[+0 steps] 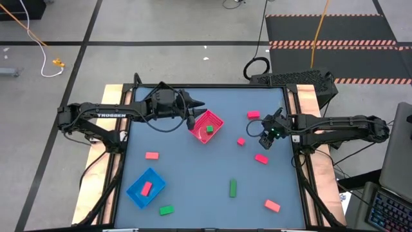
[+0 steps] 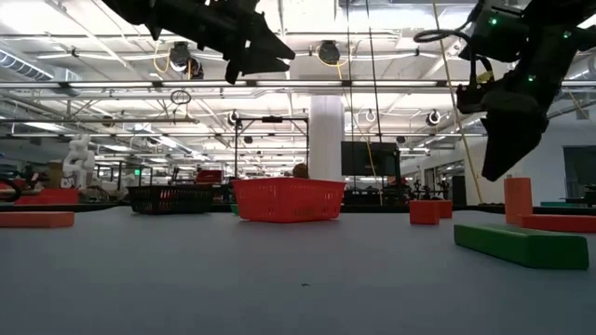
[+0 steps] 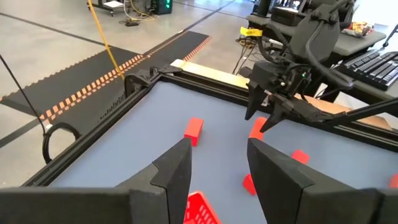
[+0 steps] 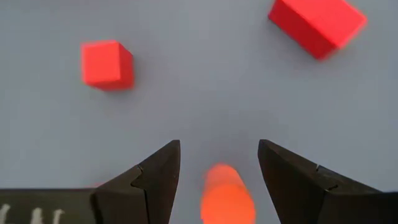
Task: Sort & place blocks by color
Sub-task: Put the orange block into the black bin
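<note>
Both sets of jaws stand parted and empty: the left gripper over the pink-red tray, which holds a green block; the right gripper above the surface among red blocks. A blue tray holds one, apparently red.
</note>
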Controlling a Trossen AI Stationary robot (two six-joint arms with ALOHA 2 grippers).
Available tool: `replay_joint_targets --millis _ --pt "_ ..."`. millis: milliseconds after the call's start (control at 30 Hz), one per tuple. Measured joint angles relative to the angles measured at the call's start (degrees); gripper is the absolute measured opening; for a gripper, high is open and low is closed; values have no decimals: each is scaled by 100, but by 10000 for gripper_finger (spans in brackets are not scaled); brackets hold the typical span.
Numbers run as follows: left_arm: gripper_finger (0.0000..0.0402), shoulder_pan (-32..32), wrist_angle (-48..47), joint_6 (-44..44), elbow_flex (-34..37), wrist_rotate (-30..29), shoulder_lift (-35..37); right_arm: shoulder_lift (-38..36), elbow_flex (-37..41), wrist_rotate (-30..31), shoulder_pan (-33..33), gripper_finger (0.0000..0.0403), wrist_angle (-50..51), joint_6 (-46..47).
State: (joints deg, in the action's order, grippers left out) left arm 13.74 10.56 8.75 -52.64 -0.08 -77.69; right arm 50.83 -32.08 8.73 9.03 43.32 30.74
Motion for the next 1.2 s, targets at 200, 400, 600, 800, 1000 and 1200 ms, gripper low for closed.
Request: replay_joint_targets --millis 200,400,600,800,1000,1200 --pt "157 0 -112 0 0 0 0 0 0 12 -130 210 835 629" --pt "157 0 -150 2 0 0 0 0 0 61 -215 210 770 759" --pt "157 0 -152 -29 -1 0 0 0 0 199 -222 210 809 754" --pt "157 0 -151 -74 -2 0 0 0 0 197 -222 197 889 794" --pt "157 0 -153 -101 -2 0 0 0 0 197 -220 151 889 803" --pt "157 0 -153 -107 -2 0 0 -2 0 197 -220 119 885 774"
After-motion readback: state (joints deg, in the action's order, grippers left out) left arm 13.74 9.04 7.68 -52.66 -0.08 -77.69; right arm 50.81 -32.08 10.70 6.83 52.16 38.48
